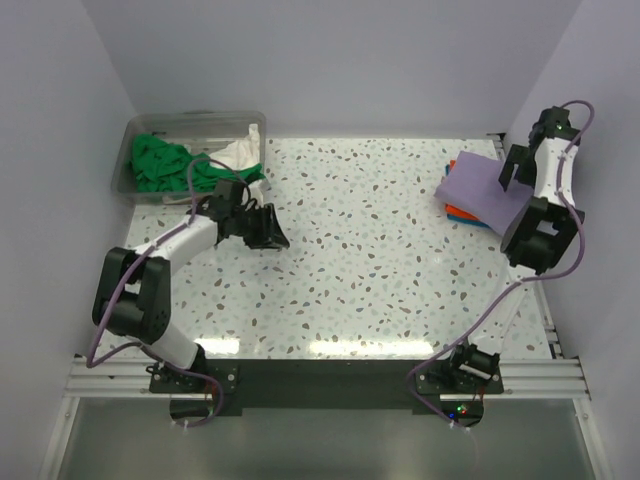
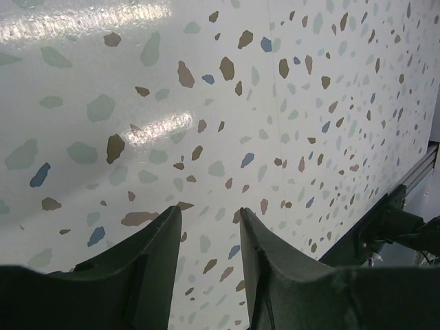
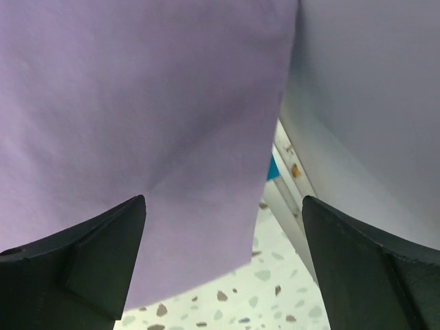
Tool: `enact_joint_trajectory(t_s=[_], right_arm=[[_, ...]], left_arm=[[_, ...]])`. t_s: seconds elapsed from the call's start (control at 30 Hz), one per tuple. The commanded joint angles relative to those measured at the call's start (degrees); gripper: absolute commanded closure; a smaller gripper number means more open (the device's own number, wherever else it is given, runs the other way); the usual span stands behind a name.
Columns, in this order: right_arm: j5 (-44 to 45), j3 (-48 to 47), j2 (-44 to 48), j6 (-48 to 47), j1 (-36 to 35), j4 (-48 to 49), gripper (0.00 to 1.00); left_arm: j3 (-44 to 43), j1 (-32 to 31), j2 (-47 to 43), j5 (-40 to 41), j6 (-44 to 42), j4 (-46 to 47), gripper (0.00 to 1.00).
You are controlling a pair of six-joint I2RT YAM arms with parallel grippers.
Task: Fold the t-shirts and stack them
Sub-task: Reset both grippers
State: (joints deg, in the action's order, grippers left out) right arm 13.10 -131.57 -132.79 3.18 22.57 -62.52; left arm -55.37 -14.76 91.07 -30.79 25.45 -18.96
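Tub: far-left corner, holding green t-shirt and white t-shirt (both crumpled).
Left gripper: over the table's left half, fingers slightly apart, empty.
Lavender t-shirt: folded, far-right corner, atop orange t-shirt and blue t-shirt.
Right gripper: above it, fingers wide apart.

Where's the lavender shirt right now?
In the top view, the lavender shirt lies folded at the table's far right, atop the orange shirt and the blue shirt, with the open right claw just above it.
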Motion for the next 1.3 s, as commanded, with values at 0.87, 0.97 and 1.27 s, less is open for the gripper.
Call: enact_joint_trajectory(t_s=[0.87,0.97,1.27], right_arm=[[-13.3,69.2,55.5,19.8,-38.5,34.2,0.01],[-11.7,70.6,54.7,20.0,-43.1,35.2,0.01],[-9.1,68.4,51.4,20.5,-49.2,36.0,0.01]], left_arm=[[7.3,-0.4,-21.9,15.4,2.1,15.4,0.55],[8.0,-0.4,-23.1,16.3,2.5,16.4,0.55],[10.5,-0.4,-25.9,18.9,3.7,21.5,0.56]])
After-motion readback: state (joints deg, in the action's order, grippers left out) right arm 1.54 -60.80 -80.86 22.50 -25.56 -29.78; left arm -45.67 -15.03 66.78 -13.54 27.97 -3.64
